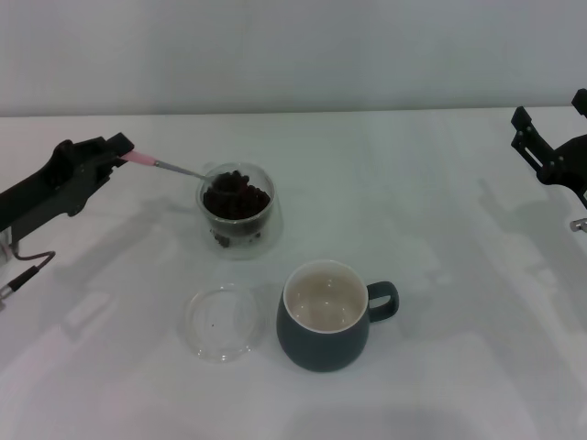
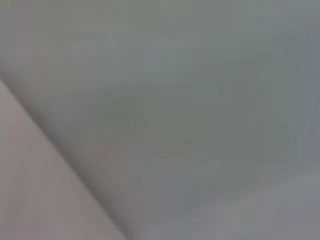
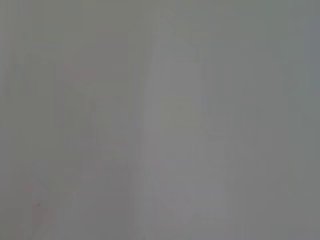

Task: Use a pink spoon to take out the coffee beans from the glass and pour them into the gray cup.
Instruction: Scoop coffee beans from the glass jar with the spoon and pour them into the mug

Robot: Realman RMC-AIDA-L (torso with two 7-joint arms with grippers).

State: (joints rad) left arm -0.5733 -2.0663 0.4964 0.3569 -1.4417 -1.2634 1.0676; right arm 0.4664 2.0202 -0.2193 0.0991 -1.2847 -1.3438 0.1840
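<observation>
In the head view my left gripper is shut on the pale pink handle of the pink spoon. The spoon's metal neck slants down into the glass, and its bowl is hidden among the coffee beans heaped inside. The gray cup stands nearer the front, right of the glass, with a cream inside that holds no beans and its handle to the right. My right gripper hangs at the far right edge, away from everything. Both wrist views show only blurred grey surface.
A flat shallow clear glass dish lies just left of the gray cup. The white table carries nothing else in view.
</observation>
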